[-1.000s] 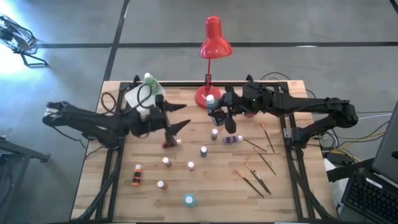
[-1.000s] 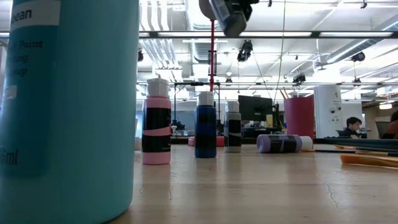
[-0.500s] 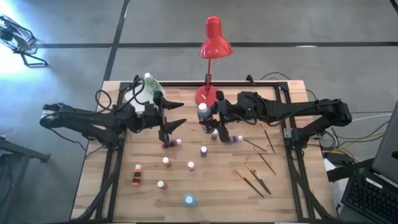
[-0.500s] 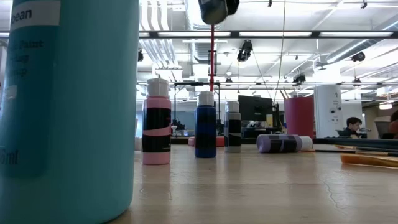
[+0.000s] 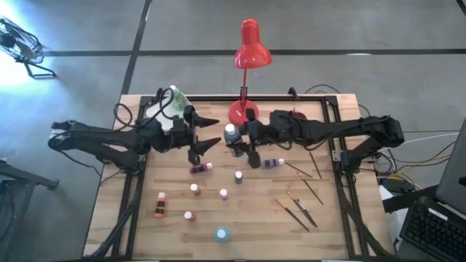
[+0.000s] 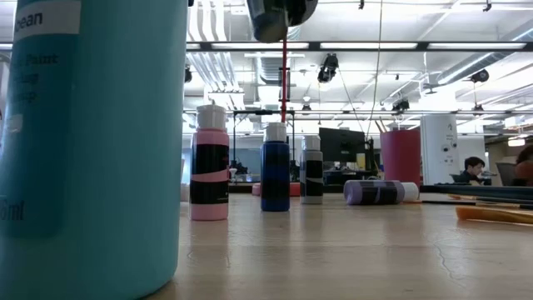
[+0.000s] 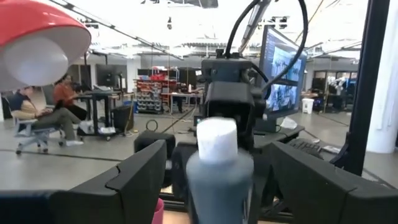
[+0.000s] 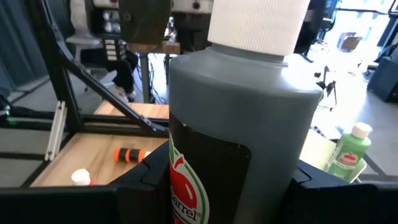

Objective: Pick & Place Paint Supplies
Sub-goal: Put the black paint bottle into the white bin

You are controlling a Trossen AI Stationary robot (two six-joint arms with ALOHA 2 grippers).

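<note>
My right gripper point(image 5: 246, 143) is shut on a grey paint bottle point(image 5: 231, 133) with a white cap, held high above the table's middle. In the low view only the bottle's bottom point(image 6: 270, 12) shows, at the top edge. My left gripper point(image 5: 215, 133) is open and level, just left of the bottle. In its wrist view the bottle point(image 7: 217, 171) stands between the two fingers with gaps on both sides. Several more small bottles point(image 5: 238, 177) stand or lie on the wooden table point(image 5: 342, 240). Thin brushes point(image 5: 295, 211) lie at the right. My right gripper pinches the grey bottle's body point(image 8: 186, 186) between its two fingers point(image 8: 68, 205). The fingers come in level from the table's right side. The bottle stands upright in the hold, cap up, lifted well clear of the table.
A red desk lamp point(image 5: 247, 51) stands at the far edge, behind the bottle. A white container point(image 5: 156, 113) with a green bottle point(image 8: 348, 152) sits far left. An orange bottle point(image 5: 159, 205) and a teal one point(image 5: 221, 233) are near the front. A purple bottle point(image 5: 273, 163) lies below my right gripper.
My right gripper has carried the grey bottle toward the table's left, up to my left gripper's open fingers, staying at about the same height. The bottle has stayed upright and clear of the table.
</note>
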